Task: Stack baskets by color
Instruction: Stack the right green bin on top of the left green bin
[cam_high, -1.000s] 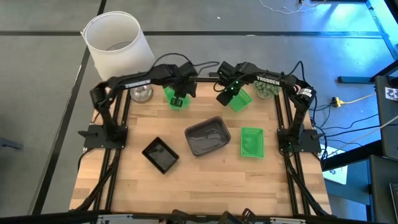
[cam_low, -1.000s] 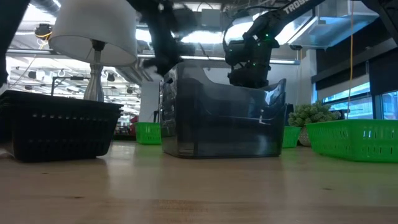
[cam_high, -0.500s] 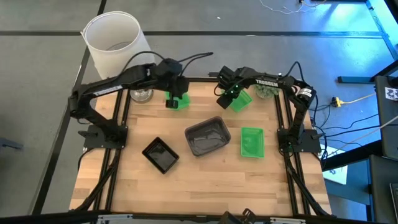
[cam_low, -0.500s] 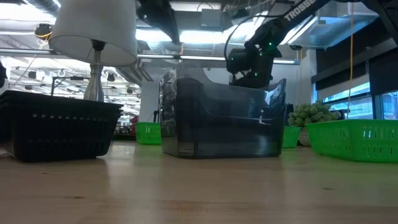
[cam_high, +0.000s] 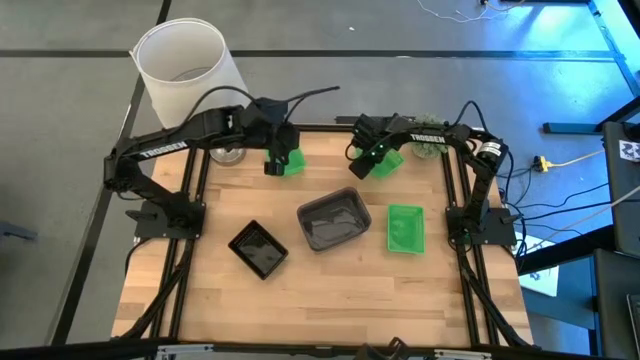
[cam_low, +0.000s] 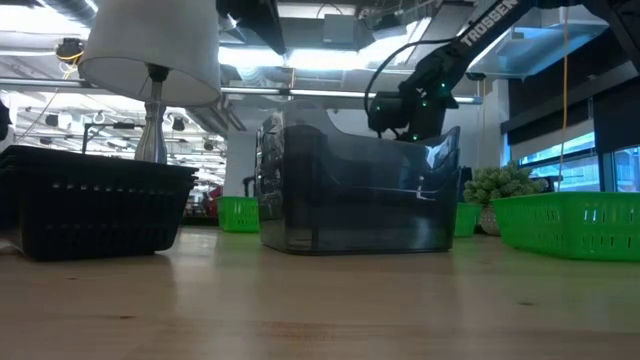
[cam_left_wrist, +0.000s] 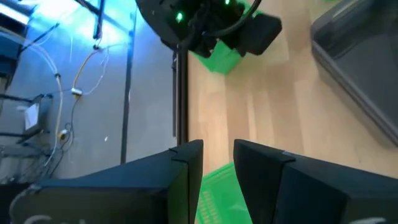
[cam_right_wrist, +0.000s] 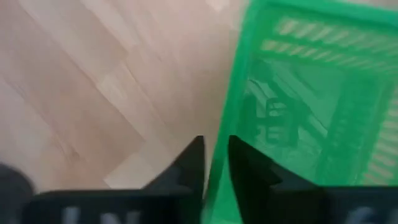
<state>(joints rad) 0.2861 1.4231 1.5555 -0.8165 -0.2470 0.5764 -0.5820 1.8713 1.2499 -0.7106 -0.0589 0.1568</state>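
Three green baskets are on the table: one at the far left (cam_high: 293, 161), one at the far right (cam_high: 391, 160), one at mid right (cam_high: 405, 228). A smoky grey basket (cam_high: 333, 218) sits in the middle and a black basket (cam_high: 259, 248) at the near left. My left gripper (cam_left_wrist: 217, 165) hangs open above the far-left green basket (cam_left_wrist: 217, 196), holding nothing. My right gripper (cam_right_wrist: 216, 163) points down, shut on the far-right green basket (cam_right_wrist: 311, 106). My right gripper comes from above with its fingers pointing down. It has the basket's side wall (cam_right_wrist: 225, 134) between them, one finger (cam_right_wrist: 249, 171) inside the basket and the other outside over the wood. The basket rests flat on the table.
A white lampshade (cam_high: 190, 68) on a metal foot stands beyond the table's far left corner. A round green plant ball (cam_high: 430, 146) sits at the far right corner, close behind the right arm. Bare wood lies along the near edge.
My left gripper has risen and drawn back toward the table's far left, leaving its green basket on the table. My right gripper has sunk onto the far-right green basket, which has stayed in place.
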